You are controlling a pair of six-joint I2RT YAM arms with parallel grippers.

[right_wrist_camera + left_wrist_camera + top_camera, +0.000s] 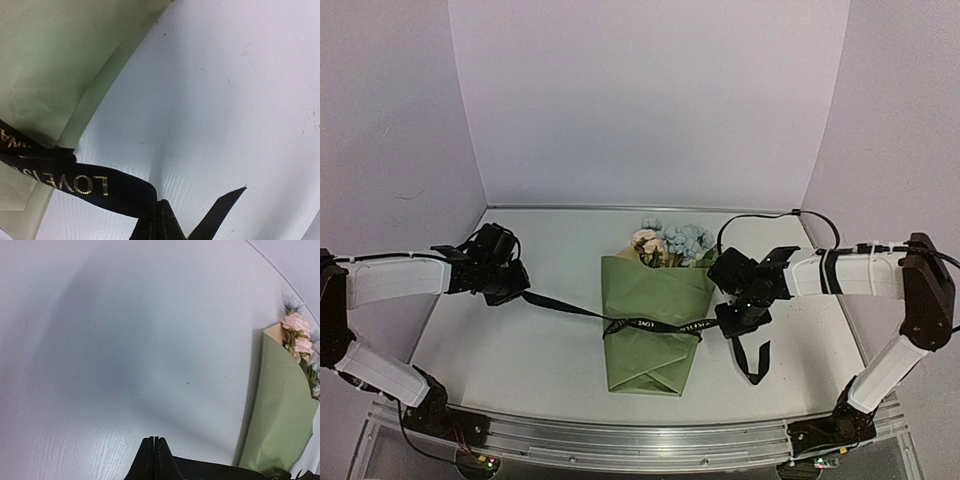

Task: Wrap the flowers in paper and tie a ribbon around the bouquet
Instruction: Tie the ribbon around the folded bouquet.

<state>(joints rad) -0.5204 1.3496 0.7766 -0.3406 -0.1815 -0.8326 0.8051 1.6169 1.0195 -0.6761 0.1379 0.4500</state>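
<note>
Both the left gripper and right gripper pinch the gold-lettered black ribbon crossing the olive-green bouquet.

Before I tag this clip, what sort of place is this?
Probably a robot test booth: plain pale walls enclose a white table, with a metal rail along its near edge.

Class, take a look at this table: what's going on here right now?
Two robot arms are tying a bouquet. The flowers already sit in a cone of green paper lying on the table. A black ribbon runs across the paper's front. The left gripper is shut on one end, and the right gripper is shut on it at the other side. No knot shows yet.
</note>
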